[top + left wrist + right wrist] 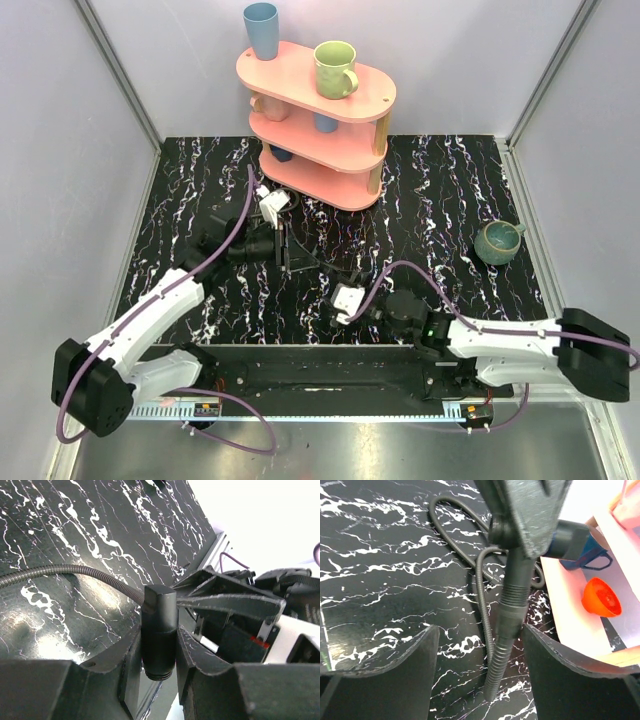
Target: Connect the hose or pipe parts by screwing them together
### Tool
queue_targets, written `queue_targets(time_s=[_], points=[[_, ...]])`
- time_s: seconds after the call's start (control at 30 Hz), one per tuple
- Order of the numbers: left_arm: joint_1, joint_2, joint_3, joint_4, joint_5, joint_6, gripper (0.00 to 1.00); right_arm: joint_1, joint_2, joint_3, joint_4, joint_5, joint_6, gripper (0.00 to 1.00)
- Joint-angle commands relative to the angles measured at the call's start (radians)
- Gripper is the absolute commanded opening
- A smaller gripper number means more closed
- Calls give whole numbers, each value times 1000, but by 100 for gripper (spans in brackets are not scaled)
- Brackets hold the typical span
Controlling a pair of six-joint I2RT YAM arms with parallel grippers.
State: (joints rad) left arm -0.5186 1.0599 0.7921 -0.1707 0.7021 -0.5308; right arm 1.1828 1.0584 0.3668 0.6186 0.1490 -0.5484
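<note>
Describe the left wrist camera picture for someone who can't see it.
The left gripper is shut on a black hose fitting with a threaded end. A ribbed black hose curves from the fitting leftward over the black marbled table; the right gripper stands close behind.

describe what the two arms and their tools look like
Both arms, left arm and right arm, have white shells with black joints and black housings at the base. A purple cable runs along each. The left tool and right tool have dark matte fingers, scuffed, with curved inner edges.
</note>
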Motion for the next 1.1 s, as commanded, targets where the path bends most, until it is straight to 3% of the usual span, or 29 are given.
queue_targets(time_s=[0.0, 0.2, 0.53, 0.6, 0.63, 0.77, 0.9, 0.93, 1.03, 1.07], points=[[-9, 17, 93, -41, -55, -92, 0, 63, 95, 6, 238, 205, -103, 74], [-17, 48, 122, -93, -58, -138, 0, 72, 273, 23, 493, 371, -243, 68], [-20, 49, 115, -89, -44, -196, 0, 77, 357, 102, 454, 310, -246, 63], [-21, 48, 105, -72, -33, -204, 0, 77, 357, 112, 431, 297, -243, 51], [-20, 45, 96, -64, -17, -199, 0, 77, 350, 119, 422, 294, -233, 28], [-20, 8, 85, -7, 66, -68, 0, 67, 281, 113, 383, 258, -157, 0], [-31, -61, 49, 14, 103, 199, 0, -14, 126, 187, -10, -59, 5, 0], [-41, -78, 26, 14, 111, 313, 0, -84, 77, 219, -67, -265, 69, 0], [-44, -120, -17, 16, 143, 472, 0, -222, 31, 289, -244, -609, 132, 0], [-46, -123, -24, 14, 155, 498, 0, -242, 37, 317, -348, -661, 131, 0]])
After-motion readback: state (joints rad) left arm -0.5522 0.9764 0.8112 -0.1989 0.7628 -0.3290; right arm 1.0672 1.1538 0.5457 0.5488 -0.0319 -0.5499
